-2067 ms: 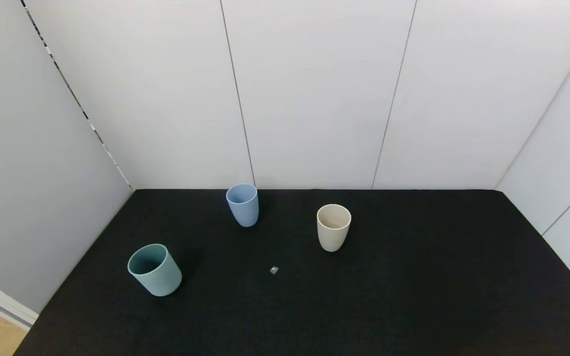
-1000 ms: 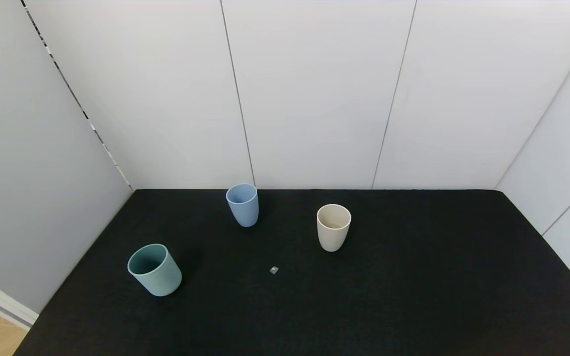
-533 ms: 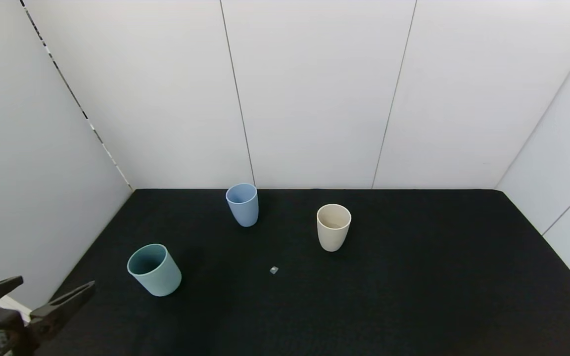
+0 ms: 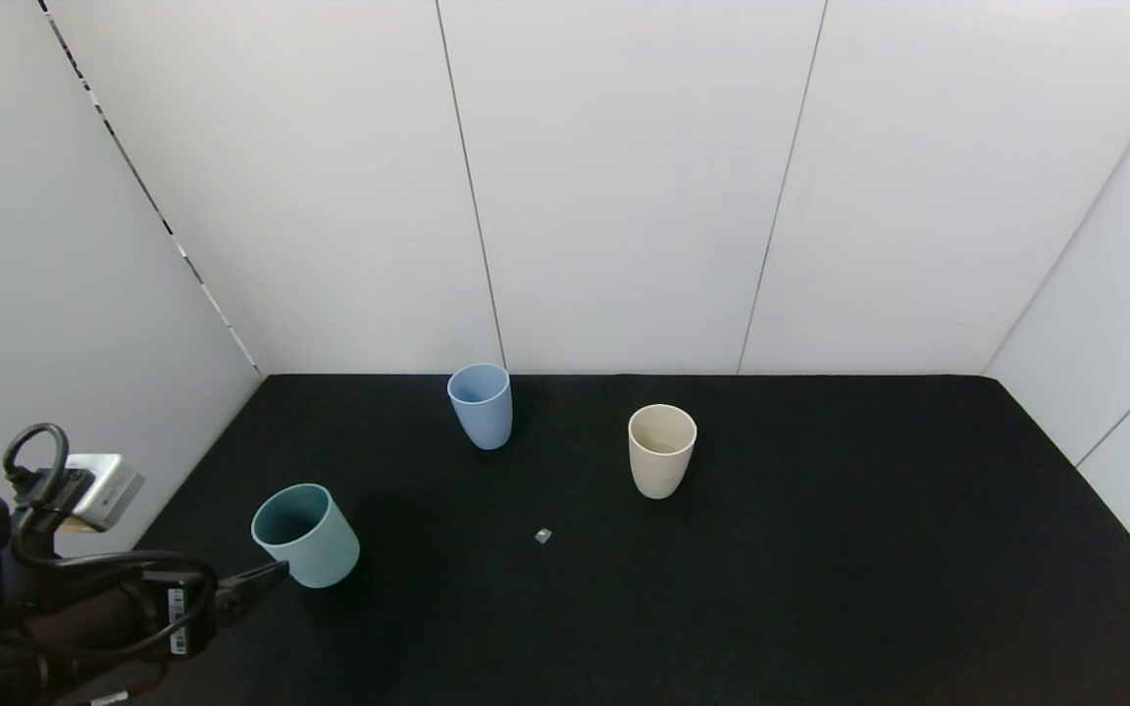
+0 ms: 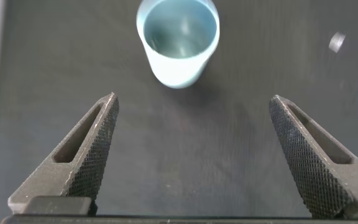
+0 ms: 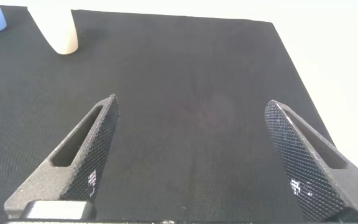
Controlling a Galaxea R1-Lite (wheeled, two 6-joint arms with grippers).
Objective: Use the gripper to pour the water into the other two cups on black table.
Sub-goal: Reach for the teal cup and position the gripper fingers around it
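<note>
Left gripper (image 5: 191, 118) agape near teal cup (image 4: 306, 534), label (image 4: 179, 621) perhaps unreadable

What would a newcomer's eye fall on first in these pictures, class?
Three cups stand upright and apart on the black table: a teal cup near the left edge, a blue cup by the back wall, a cream cup right of it. The left gripper, open, reaches toward the teal cup.
</note>
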